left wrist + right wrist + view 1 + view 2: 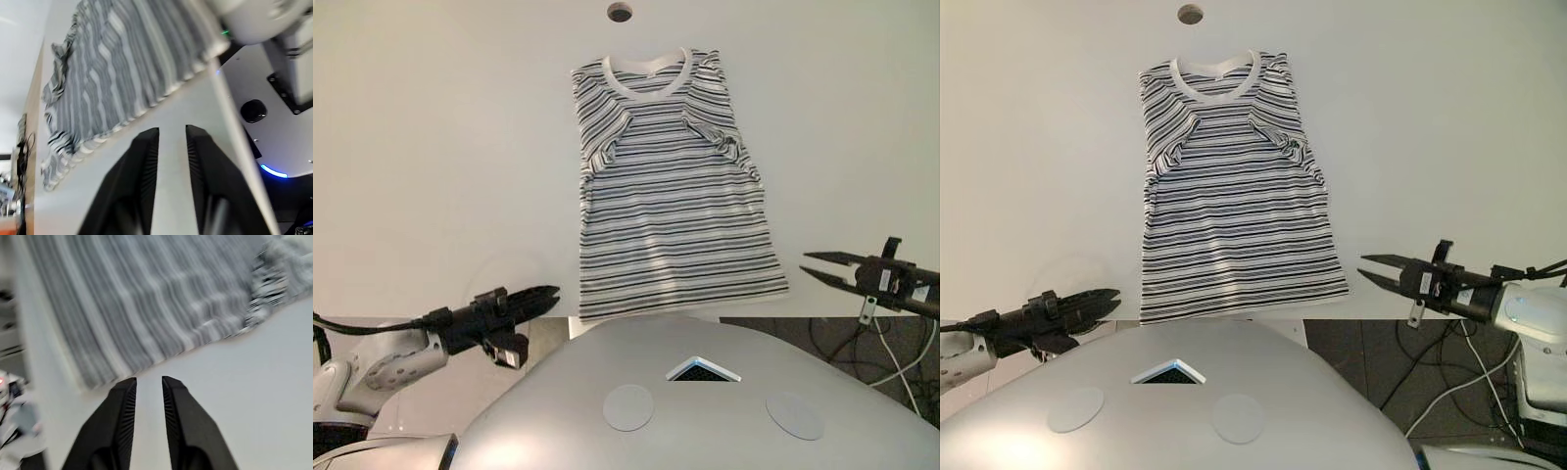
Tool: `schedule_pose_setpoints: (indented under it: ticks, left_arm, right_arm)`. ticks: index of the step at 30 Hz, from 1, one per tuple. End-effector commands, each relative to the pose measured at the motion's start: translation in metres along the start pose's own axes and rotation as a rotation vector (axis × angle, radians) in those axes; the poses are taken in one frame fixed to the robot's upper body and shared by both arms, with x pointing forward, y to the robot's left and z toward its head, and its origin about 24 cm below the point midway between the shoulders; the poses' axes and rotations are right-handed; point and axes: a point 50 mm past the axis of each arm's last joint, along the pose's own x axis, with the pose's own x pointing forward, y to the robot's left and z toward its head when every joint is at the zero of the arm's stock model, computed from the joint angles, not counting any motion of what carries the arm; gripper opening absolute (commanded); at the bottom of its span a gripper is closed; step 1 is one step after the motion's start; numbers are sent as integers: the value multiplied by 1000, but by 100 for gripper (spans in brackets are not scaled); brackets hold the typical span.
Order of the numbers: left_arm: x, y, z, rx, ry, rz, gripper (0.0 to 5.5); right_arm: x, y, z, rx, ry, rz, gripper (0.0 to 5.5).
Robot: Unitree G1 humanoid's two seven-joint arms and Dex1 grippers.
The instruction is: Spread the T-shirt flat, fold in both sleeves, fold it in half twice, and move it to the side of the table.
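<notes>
- T-shirt (pixel 675 196) lies on the white table (pixel 431 147), about centred, front up. The collar (pixel 646 80) is at the far end and the hem (pixel 680 299) is right at the near edge.
- Body looks spread flat, with only light wrinkles near the chest.
- Both sleeves look turned in: the left sleeve (pixel 605 149) and right sleeve (pixel 726 137) sit bunched on the chest, not sticking out. The right one is a bit messier, with a ripple down that side seam.
- My read: spreading is done and the sleeve folds are done, if rough.
- Left to do: both half-folds, then moving it to the side of the table. No crosswise fold is visible, and the shirt is at full length.
- Left gripper (pixel 546 297) is low at the near edge, off the shirt's left hem corner and not touching cloth. Its fingers are slightly parted and it holds nothing.
- Right gripper (pixel 808 262) is just beyond the right hem corner at about table-edge height. Its fingers are partly open and it's empty.
- Both claws point inward at the hem corners, so the next step is probably pinching the hem and carrying it toward the collar.
- Risk: the hem is flush with the table edge, so there isn't much overhang to grab, and the loose right sleeve could slip out during the lift.
- A small dark round spot (pixel 620 12) sits on the table beyond the collar. Can't tell what it is.
</notes>
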Motion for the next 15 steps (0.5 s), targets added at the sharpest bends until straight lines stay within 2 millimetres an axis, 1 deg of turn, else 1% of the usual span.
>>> schedule_pose_setpoints:
  ticks: [1,2,8,10,15]
  left_arm:
    - [12,5,-2,93,-37,8,166]
    - [16,5,-1,111,-51,8,169]
    - [32,6,1,194,-123,-65,169]
    - [36,3,2,211,-148,-104,169]
    - [38,-1,4,236,-191,-172,169]
  right_arm:
    - [3,-3,-1,-54,29,-7,177]
    - [6,-3,-1,-59,34,-3,195]
    - [11,-2,2,-80,43,24,195]
    - [13,-3,3,-86,42,22,195]
    - [15,-6,6,-96,36,13,195]
